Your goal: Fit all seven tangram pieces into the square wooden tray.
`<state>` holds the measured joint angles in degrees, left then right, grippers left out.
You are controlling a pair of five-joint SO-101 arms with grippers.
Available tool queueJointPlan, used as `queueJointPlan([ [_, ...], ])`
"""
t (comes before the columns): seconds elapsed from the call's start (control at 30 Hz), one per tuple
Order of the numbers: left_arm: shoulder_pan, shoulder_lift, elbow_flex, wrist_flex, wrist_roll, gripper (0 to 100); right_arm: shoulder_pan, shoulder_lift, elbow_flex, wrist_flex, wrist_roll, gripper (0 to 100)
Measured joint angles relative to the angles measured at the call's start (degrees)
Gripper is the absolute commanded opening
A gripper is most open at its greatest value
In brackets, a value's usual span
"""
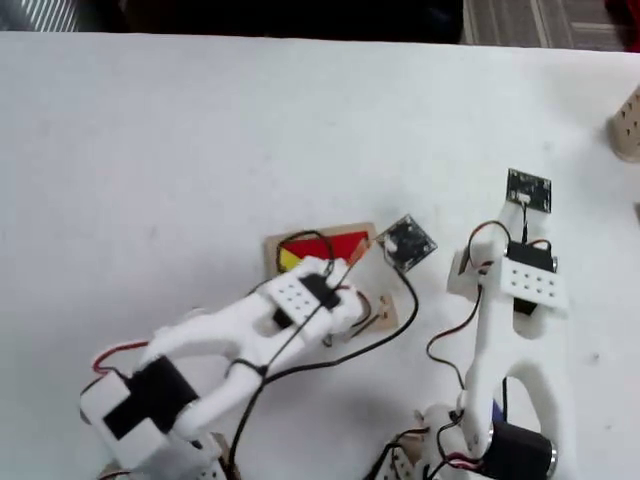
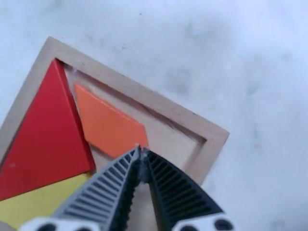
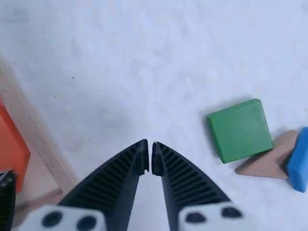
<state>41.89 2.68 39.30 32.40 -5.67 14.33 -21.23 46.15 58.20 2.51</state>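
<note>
Over the tray [image 2: 159,103], the left gripper [image 2: 141,153] is held with fingers together, tip at the orange piece [image 2: 108,127]. Off the tray, the green square [image 3: 239,130], tan triangle [image 3: 267,161] and blue piece [image 3: 298,163] are found nearer the right gripper [image 3: 149,149], its fingers likewise together and empty.

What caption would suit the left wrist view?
The left gripper, fingers shut, over the wooden tray by the orange piece; red triangle and yellow piece already seated.

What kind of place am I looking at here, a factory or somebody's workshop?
Probably a small robotics lab or hobby bench: a white left arm and white right arm with loose wires stand on a plain white table, by a square wooden tray of coloured puzzle pieces.
</note>
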Motion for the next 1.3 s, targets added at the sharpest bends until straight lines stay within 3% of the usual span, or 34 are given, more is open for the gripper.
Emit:
queueJointPlan([
  [0.43,0.0,3.52,-2.73,-3.25,0.18,2,0.0,0.09,0.0,0.0,0.0,2.0],
  [0.67,-1.85,10.11,-11.69,-1.41,0.18,2,0.0,0.09,0.0,0.0,0.0,2.0],
  [0.97,-3.6,10.46,-12.57,-1.32,0.18,2,0.0,0.09,0.0,0.0,0.0,2.0],
  [1.3,-4.13,-3.69,-1.58,-1.23,0.18,2,0.09,0.09,0.0,-0.7,0.0,1.9],
])
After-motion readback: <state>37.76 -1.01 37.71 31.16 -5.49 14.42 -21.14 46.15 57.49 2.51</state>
